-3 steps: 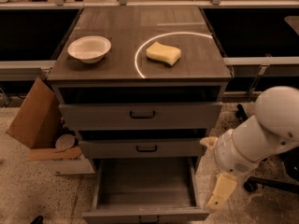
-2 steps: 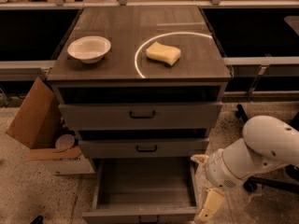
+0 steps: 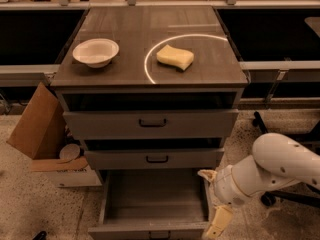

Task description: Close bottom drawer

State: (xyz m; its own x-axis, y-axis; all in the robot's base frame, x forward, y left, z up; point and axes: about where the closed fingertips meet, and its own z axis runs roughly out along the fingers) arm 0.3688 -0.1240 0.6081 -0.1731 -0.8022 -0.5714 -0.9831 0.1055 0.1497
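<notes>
A speckled floor [image 3: 30,209] runs under a grey wood-grain cabinet [image 3: 240,91] that stands between dark workbench bays. The bottom drawer [image 3: 152,199] is the lowest of three and is pulled well out toward the camera, its plain grey box empty. Its short front panel sits at the lower edge of the view, so the black handle [image 3: 159,233] is only partly seen.

The gripper [image 3: 218,223] hangs low, just beside the drawer's right front corner and outside the box. That placement suits getting in front of the panel to push it home, though I judge contact is not yet made. The gripper is spread wide: two pale yellow pieces show, one up by the wrist and one below. The bulky white arm [image 3: 282,166] comes in from the right and hides the floor behind it.

Above, the middle drawer [image 3: 155,159] and the top drawer [image 3: 150,124] each stand a little ajar, with dark gaps over their fronts. What lies inside them is in shadow. On the cabinet top sit a white bowl [image 3: 95,51] to the left and a yellow sponge [image 3: 175,57] near the middle, well apart, the sponge inside a pale ring [image 3: 148,66]. Neither needs moving for this task. A cardboard box [image 3: 37,129] leans against the cabinet's left side.
</notes>
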